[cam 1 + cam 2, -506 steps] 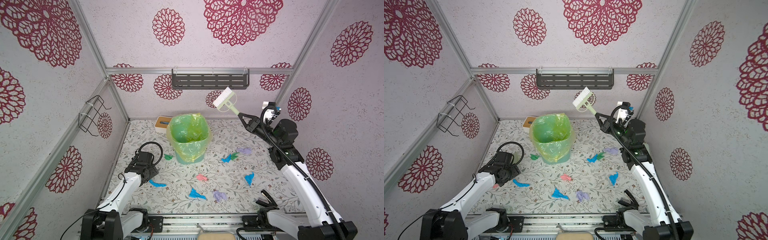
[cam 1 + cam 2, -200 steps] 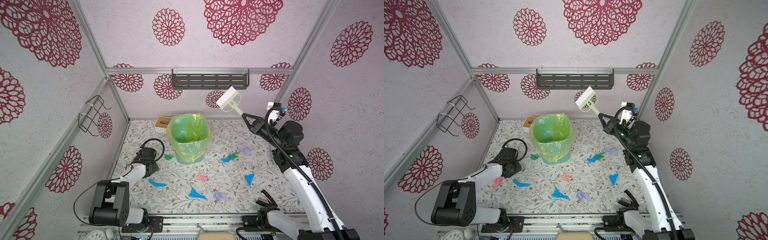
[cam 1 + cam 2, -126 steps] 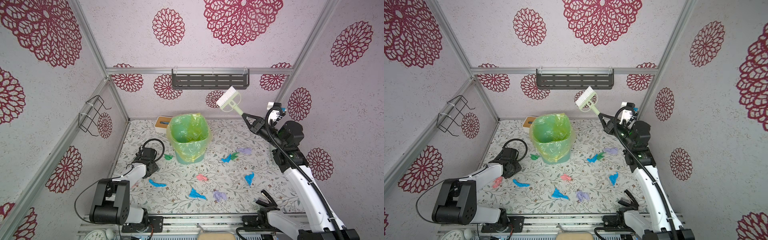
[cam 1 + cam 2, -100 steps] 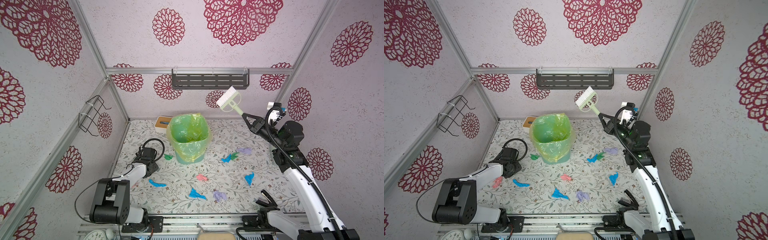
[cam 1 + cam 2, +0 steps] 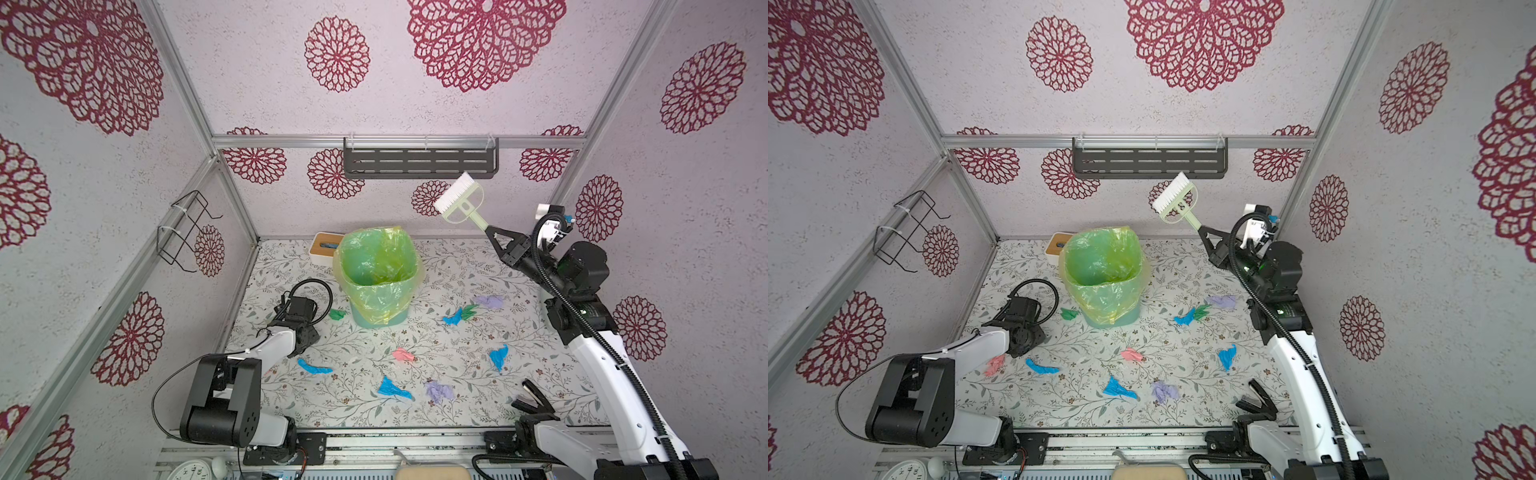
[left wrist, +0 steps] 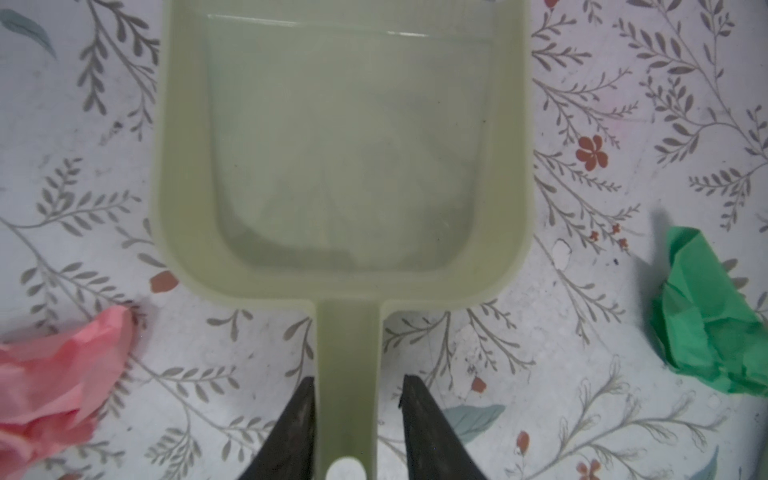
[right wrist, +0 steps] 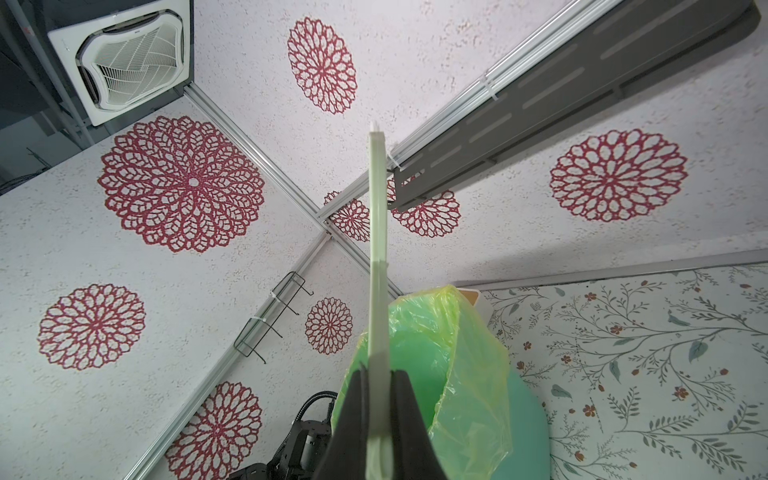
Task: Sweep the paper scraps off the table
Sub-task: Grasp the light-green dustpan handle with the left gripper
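Observation:
A pale green dustpan [image 6: 345,137] lies flat on the table [image 5: 419,332]. My left gripper [image 6: 359,386] straddles its handle: one finger touches it, the other stands a small gap away, so it is open. The arm hides the dustpan in both top views. A pink scrap [image 6: 54,382] and a green scrap [image 6: 706,324] lie on either side of it. Other paper scraps, blue [image 5: 392,388], pink [image 5: 403,354] and lilac [image 5: 490,300], dot the table. My right gripper [image 7: 378,374] is shut on the handle of a white-bristled brush [image 5: 459,199], raised high at the back right.
A bin with a yellow-green liner [image 5: 376,274] stands at the middle back, a small wooden-lidded box [image 5: 326,247] behind it. A dark shelf [image 5: 419,162] hangs on the back wall and a wire rack [image 5: 187,232] on the left wall. A black clamp [image 5: 534,395] sits front right.
Since the earliest frames the left arm has reached farther back along the left side, and the brush has shifted slightly right. Over the last second nothing visibly moved.

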